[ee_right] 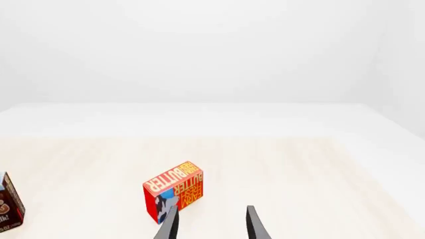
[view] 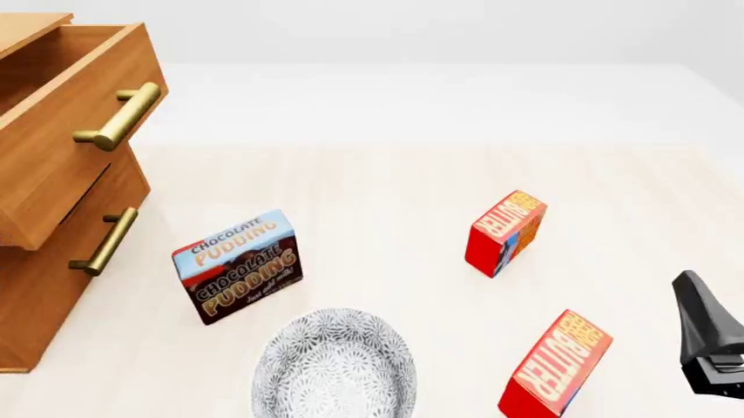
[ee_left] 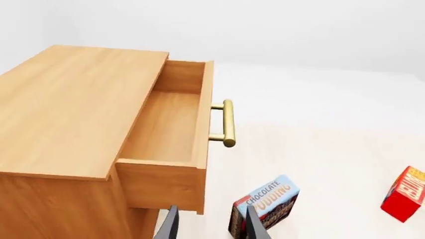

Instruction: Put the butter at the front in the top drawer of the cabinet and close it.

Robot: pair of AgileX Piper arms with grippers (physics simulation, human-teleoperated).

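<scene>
In the front view, the butter at the front (view: 556,366) stands tilted near the table's near edge. A second, alike carton (view: 506,231) sits farther back. The cabinet (view: 35,287) is at the left, its top drawer (view: 58,148) pulled open and empty (ee_left: 166,124), with a brass handle (view: 117,117). My right gripper (view: 709,340) hangs to the right of the front butter, apart from it. In its wrist view it is open (ee_right: 212,226), with one butter carton (ee_right: 174,191) ahead of the fingers. My left gripper (ee_left: 212,229) is open and empty below the drawer front.
A chocolate pudding box (view: 239,266) stands between the cabinet and the butters, also seen beyond my left fingers (ee_left: 265,204). A patterned grey plate (view: 334,366) lies at the near edge. The lower drawer (view: 70,252) is shut. A butter carton (ee_left: 405,194) shows in the left wrist view.
</scene>
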